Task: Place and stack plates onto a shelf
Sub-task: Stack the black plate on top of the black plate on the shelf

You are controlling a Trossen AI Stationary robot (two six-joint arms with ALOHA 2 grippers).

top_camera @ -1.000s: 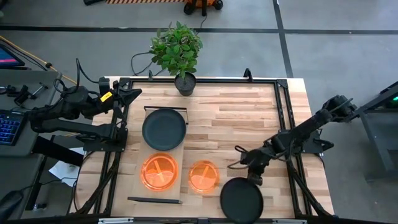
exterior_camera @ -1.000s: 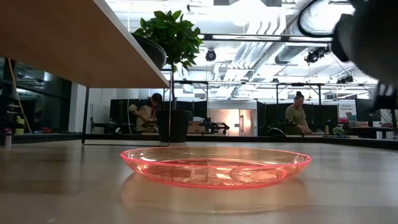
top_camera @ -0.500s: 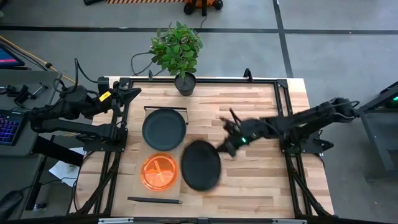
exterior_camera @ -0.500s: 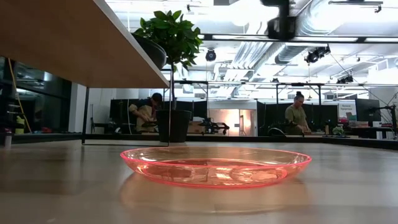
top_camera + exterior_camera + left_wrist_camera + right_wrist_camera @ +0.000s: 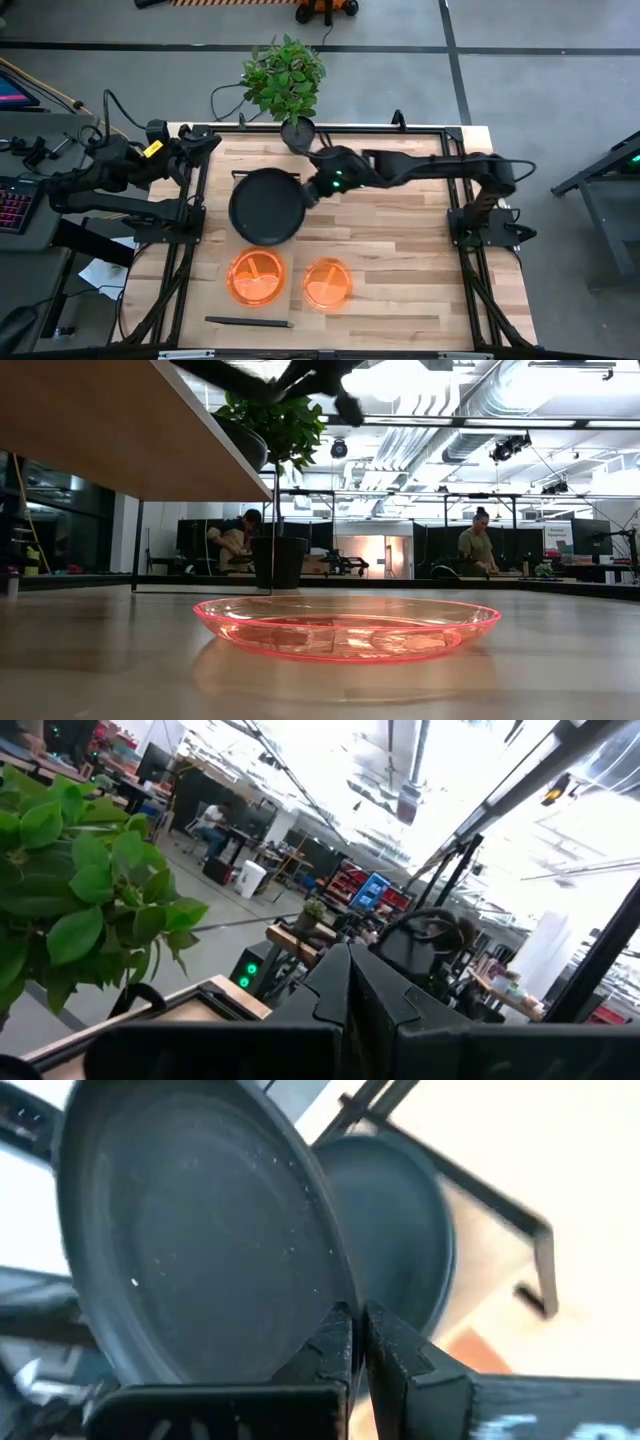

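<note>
My right gripper (image 5: 308, 190) (image 5: 357, 1330) reaches across to the far end of the shelf (image 5: 222, 245) and is shut on a dark plate (image 5: 262, 205) (image 5: 190, 1230). In the right wrist view a second dark plate (image 5: 400, 1250) lies on the shelf beyond and below it. One orange plate (image 5: 257, 277) sits on the shelf's near half. Another orange plate (image 5: 328, 283) (image 5: 345, 625) rests flat on the tabletop beside the shelf. My left gripper (image 5: 208, 146) (image 5: 350, 990) waits shut at the table's far left corner, touching nothing. My right gripper pinches the dark plate by its rim (image 5: 335, 1295), on the plate's right side (image 5: 300, 192), one finger on the upper face and one on the underside. The fingers come from the table's right. The plate is tilted and held above the dark plate on the shelf.
A potted plant (image 5: 288, 85) stands at the far edge, just beyond my right arm. Black frame rails (image 5: 455, 170) run along the table's sides. The shelf has thin black rails at its far end (image 5: 265, 174) and near end (image 5: 248, 322). People work in the room behind (image 5: 478, 550).
My right gripper lifted the dark plate off the table near its near right edge. It carried the plate leftward and toward the far edge, over the orange plates, to above the dark plate on the shelf. My left arm drew back slightly toward the left edge.
</note>
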